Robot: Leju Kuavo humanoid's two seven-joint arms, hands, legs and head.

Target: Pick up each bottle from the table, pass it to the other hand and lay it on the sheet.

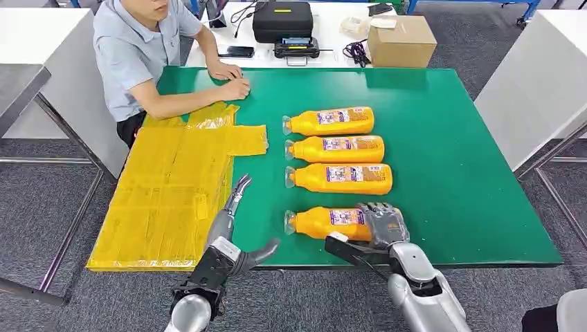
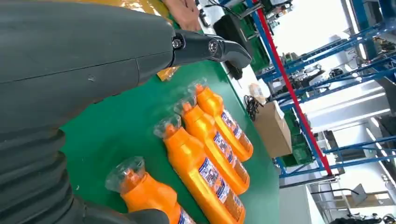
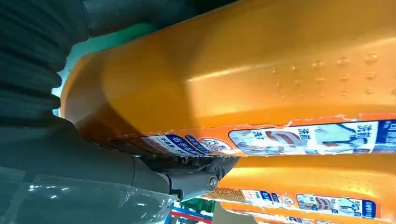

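Four orange bottles lie on their sides in a column on the green table, clear caps pointing toward the yellow sheet.

Right hand: the silver right arm enters from below and angles toward the table's near edge. The hand rests over the base end of the nearest orange bottle, fingers draped over its top. In the right wrist view the bottle's orange body and blue-and-white label lie directly against the hand, with a dark fingertip curled under the label edge. The fingers wrap the bottle. The bottle lies level at the table surface; whether it is lifted clear of the surface cannot be told.

Left hand: the left arm reaches forward at the table's near edge, between the sheet and the bottle column. The fingers extend straight toward the far side, and the thumb juts sideways toward the nearest bottle. The hand holds nothing, with fingers and thumb well apart.

The three remaining bottles, the second bottle, the third bottle and the farthest bottle, lie parallel just beyond the nearest one.

The sheet lies flat on the table's left part, overhanging its near edge. A person sits at the far left corner, both hands resting on the table beside the sheet.
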